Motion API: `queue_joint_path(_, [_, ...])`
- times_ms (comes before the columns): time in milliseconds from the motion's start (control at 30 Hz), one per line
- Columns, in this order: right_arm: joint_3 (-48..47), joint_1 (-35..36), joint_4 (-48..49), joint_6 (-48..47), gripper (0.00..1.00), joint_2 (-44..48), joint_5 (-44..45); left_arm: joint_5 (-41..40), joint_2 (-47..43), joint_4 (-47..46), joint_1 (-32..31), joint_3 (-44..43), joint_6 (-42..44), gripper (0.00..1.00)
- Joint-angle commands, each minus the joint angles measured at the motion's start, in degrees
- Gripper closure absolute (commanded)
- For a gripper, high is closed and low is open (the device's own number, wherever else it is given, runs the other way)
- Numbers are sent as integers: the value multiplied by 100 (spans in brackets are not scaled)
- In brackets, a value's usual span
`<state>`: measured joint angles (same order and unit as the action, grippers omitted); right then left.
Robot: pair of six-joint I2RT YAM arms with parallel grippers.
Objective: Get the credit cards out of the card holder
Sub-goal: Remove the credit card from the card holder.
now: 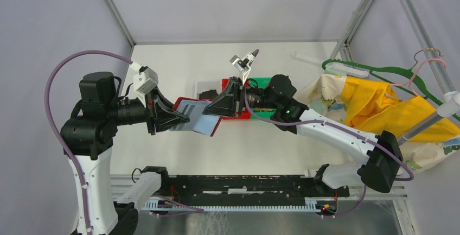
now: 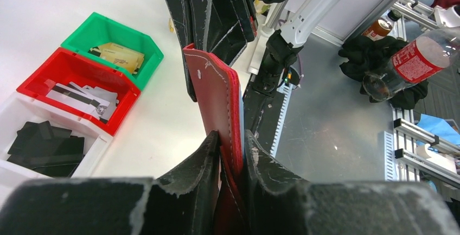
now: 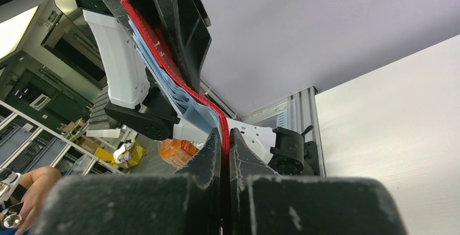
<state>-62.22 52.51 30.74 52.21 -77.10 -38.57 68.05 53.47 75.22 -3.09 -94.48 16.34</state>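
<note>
Tabletop (image 1: 244,148) lay beneath both grippers, near its middle. The left gripper (image 1: 183,120) was closed on one end of the red card holder (image 1: 196,116), the right gripper (image 1: 209,111) pinched tight on the other, holding it open aloft.

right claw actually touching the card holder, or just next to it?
Touching. The right wrist view shows the right claw pinched on the red edge of the card holder, with both fingers pressed against it and no gap.
</note>
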Motion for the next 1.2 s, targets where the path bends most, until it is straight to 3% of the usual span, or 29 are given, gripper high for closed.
queue_joint_path(0, [-189, 13, 90, -110, 100, -84, 83, 363, 7, -81, -3, -209, 119, 77])
queue_joint_path(67, [-217, 11, 286, 5, 96, -133, -105, 203, 3, -232, -14, -174, -15, 82])
queue_joint_path(167, [-191, 18, 690, 105, 71, -134, -399, -31, 3, -306, -8, -150, -34, 87])
queue_joint_path(300, [-84, 22, 1044, 149, 63, -46, -752, -30, 5, -314, -14, -188, -39, 89])
queue_joint_path(433, [11, 16, 1053, 64, 65, 55, -976, -63, 24, -478, -9, -216, -180, 90])
queue_joint_path(533, [49, 22, 1023, 62, 83, 87, -977, -72, 6, -672, -9, -174, -368, 91])
queue_joint_path(600, [50, 22, 927, 51, 95, 97, -894, -58, -16, -807, -11, -156, -521, 84])
queue_joint_path(667, [37, 22, 875, 62, 100, 85, -792, 41, -14, -836, -10, -166, -581, 73])
queue_joint_path(1167, [-79, -32, 482, 328, 100, 64, -313, 147, -122, -775, -9, -44, -535, 60])
